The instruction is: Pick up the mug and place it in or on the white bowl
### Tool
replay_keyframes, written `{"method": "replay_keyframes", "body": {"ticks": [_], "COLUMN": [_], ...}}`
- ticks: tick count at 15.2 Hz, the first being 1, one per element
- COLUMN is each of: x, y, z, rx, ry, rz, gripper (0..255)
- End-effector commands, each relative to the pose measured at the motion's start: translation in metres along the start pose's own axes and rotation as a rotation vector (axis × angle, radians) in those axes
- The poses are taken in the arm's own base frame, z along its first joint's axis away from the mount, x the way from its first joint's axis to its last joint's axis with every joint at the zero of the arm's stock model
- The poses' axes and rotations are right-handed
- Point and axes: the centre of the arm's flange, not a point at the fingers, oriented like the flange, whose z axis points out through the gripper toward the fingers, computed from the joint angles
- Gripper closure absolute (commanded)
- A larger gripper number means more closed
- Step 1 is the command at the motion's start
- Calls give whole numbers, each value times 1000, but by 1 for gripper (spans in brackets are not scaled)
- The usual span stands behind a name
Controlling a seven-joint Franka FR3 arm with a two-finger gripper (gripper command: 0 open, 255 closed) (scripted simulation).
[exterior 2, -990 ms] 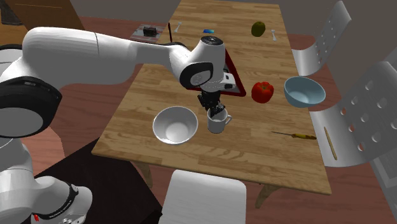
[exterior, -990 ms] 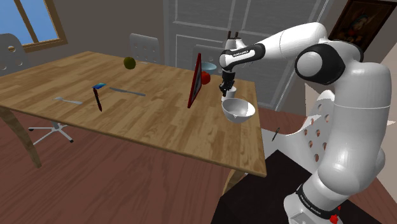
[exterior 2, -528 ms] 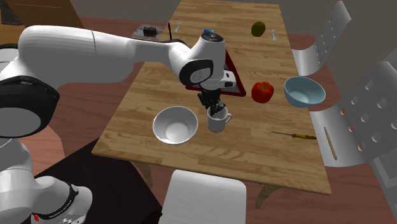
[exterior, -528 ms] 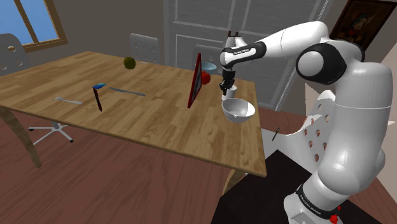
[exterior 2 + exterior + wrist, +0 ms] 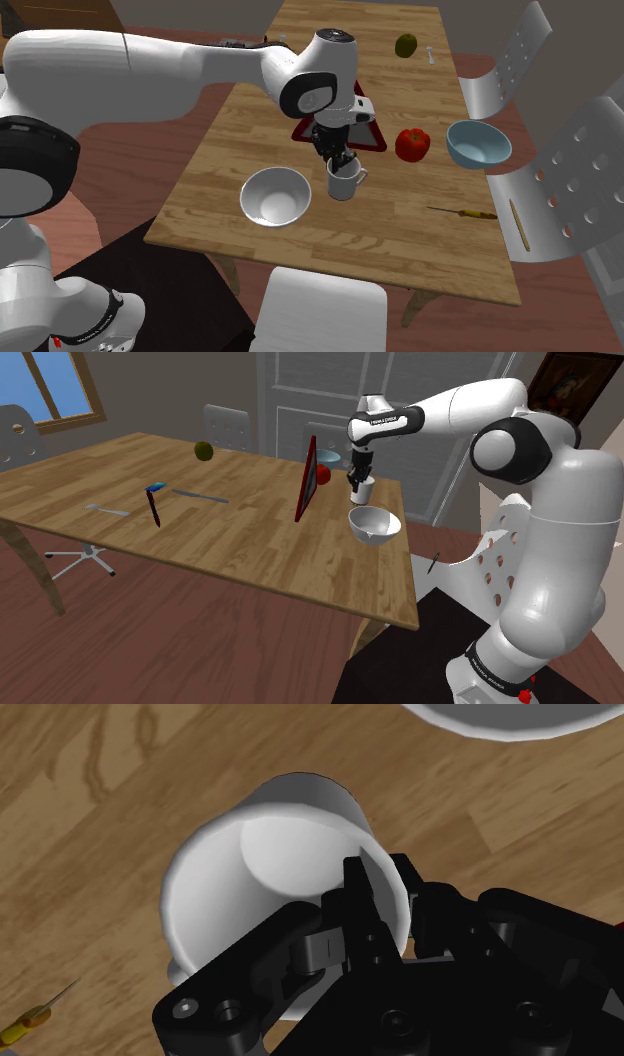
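Over the stand end of the tabletop [image 5: 450,250], mug's in the tool and I'm on the carry step.
The tool [image 5: 398,904] is pinched narrow on the mug [image 5: 343,183] wall, one finger inside the rim and one outside going by the wrist view. The mug hangs upright just beside the white bowl [image 5: 275,196] and looks clear of the wood, can't swear to it. Next I'd slide it over the bowl, keep it level, lower in, then release. That thin rim pinch could let it swing.
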Motion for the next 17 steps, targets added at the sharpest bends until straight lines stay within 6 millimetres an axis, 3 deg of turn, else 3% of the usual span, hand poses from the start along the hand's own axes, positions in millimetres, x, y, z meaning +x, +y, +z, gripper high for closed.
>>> {"method": "replay_keyframes", "body": {"ticks": [1,17], "x": [0,-1], "y": [0,6], "z": [-11,-95], "rx": [0,0], "ry": [0,0], "rz": [0,0], "gripper": [255,255]}}
